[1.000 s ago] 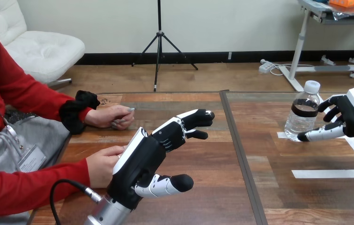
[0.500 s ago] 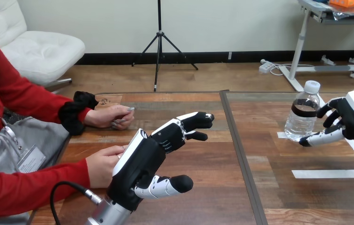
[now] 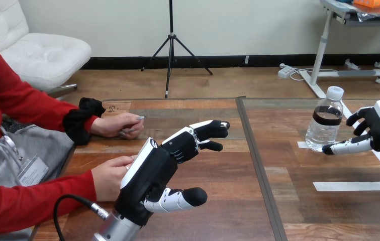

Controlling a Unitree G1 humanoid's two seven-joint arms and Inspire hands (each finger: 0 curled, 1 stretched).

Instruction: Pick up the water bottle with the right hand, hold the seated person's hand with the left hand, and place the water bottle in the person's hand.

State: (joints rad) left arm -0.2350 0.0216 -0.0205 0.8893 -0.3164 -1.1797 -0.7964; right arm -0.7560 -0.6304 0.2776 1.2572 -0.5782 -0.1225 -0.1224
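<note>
The left hand [image 3: 149,173], fingers loosely spread and holding nothing, hides part of the person's near hand [image 3: 106,178] at the table's [image 3: 223,206] left edge; I cannot tell whether they touch. The bottle [image 3: 324,123] stands upright near the far right corner, with the right hand [image 3: 379,126] unclenched just beside it. Tape strips [image 3: 355,186] mark the wood.
</note>
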